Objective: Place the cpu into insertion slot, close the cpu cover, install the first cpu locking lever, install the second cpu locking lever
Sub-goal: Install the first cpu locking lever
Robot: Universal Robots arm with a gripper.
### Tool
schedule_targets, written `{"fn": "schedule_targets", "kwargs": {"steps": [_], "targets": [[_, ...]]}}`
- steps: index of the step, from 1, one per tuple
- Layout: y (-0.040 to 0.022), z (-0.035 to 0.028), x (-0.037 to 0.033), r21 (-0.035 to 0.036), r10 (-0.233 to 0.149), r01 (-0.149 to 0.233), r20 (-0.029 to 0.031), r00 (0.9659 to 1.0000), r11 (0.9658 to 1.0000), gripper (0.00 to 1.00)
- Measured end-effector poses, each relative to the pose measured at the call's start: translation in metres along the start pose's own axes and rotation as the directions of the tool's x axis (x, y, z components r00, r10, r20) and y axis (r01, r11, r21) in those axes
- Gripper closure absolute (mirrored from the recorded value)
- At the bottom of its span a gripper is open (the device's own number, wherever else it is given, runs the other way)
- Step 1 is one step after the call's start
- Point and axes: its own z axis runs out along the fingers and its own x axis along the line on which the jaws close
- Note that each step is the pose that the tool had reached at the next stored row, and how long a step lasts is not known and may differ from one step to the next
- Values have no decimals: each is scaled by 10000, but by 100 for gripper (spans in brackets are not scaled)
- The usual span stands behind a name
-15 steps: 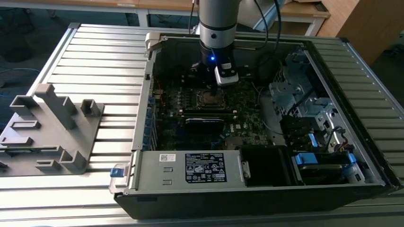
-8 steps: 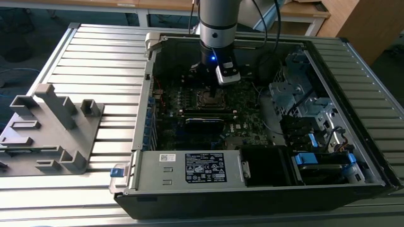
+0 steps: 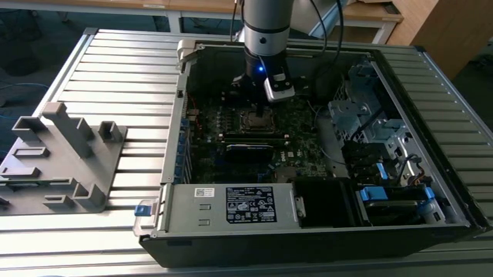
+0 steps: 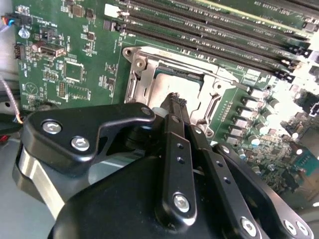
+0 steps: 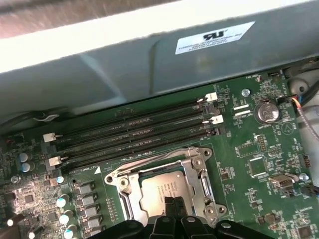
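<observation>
Resting in the insertion slot (image 5: 167, 186), the cpu (image 5: 160, 191) shows its dull grey metal face at the lower centre of the first wrist view, framed by the silver cpu cover (image 5: 199, 172) lying flat around it. The gripper (image 5: 174, 206) hangs directly over the chip, its 2 black fingers (image 4: 175, 107) drawn together at the tips with nothing between them; whether the tips touch the chip cannot be told. 4 long black memory slots (image 5: 134, 132) run side by side just beyond the socket on the green motherboard (image 4: 75, 64). In the exterior view the board lies inside an open computer case (image 3: 185, 115), with the arm (image 3: 266, 34) reaching down at upper centre and a labelled grey power-supply box (image 3: 231, 205) at lower centre. The case sits on a ribbed metal table (image 3: 115, 69); a grey plastic fixture (image 3: 66, 158) stands at the exterior view's left. Wooden furniture (image 3: 431, 23) lines the upper edge.
</observation>
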Motion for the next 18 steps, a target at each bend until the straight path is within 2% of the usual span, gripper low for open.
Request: {"fn": "schedule_targets", "kwargs": {"steps": [5,12,18], "targets": [[2,-97,-6,-6,-3,3,-2,10000,10000,89],[2,-101,-6,-11,-62,62,-3,10000,10000,89],[2,-92,-6,-41,-599,599,-10,9982,9982,89]]}}
